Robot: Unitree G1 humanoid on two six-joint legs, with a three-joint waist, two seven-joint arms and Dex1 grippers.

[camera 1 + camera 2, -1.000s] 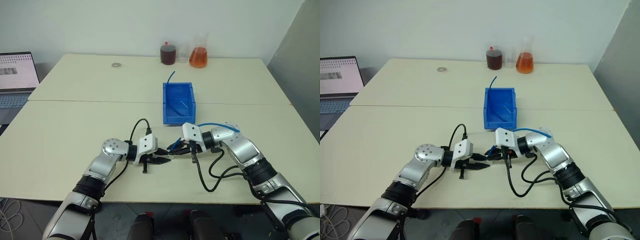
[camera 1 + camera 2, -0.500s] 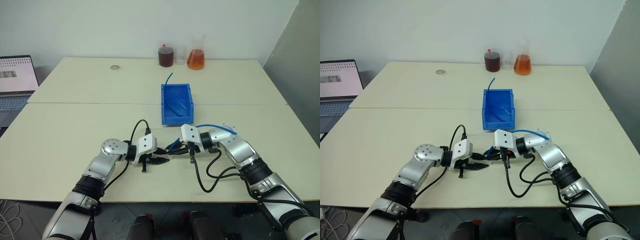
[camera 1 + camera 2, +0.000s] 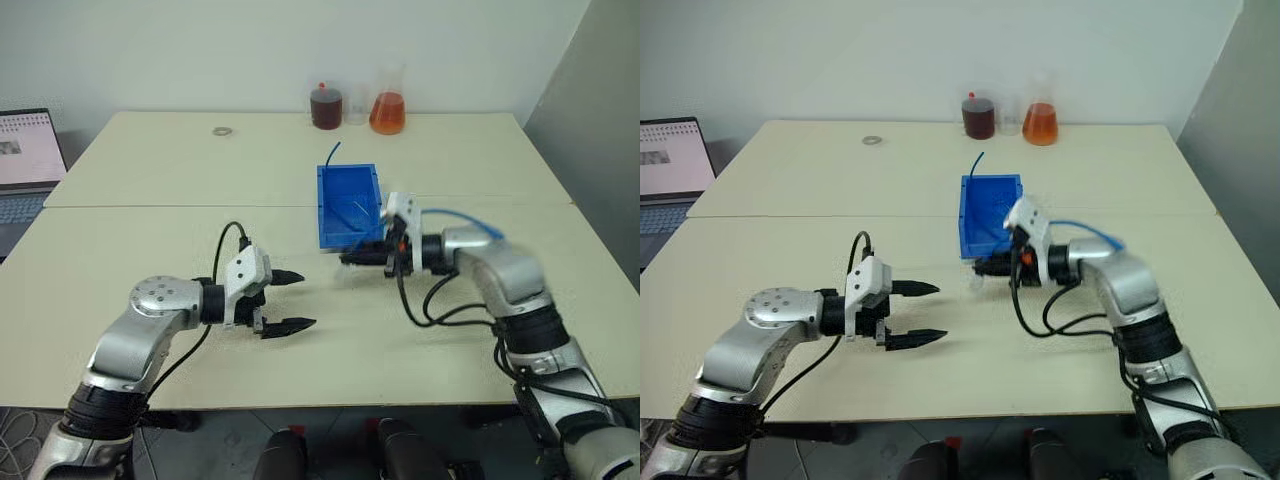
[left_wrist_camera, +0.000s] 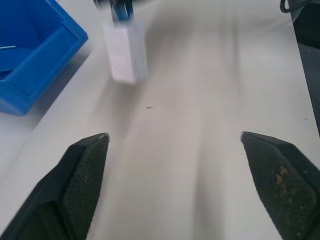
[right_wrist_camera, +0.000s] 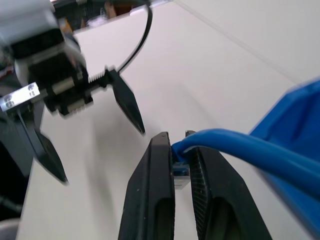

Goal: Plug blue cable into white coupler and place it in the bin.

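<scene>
Pinching the blue cable, the right gripper holds it (left gripper gaping, empty).

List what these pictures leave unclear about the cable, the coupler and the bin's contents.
- Plug of the blue cable: right wrist view, hidden between the right end effector fingers.
- Cable-to-coupler joint: left wrist view, white coupler smeared by blur.
- Pale thin thing in the bin: eye views, too small to identify.
- Bin's front lip: left eye view, partly behind the right end effector.
</scene>
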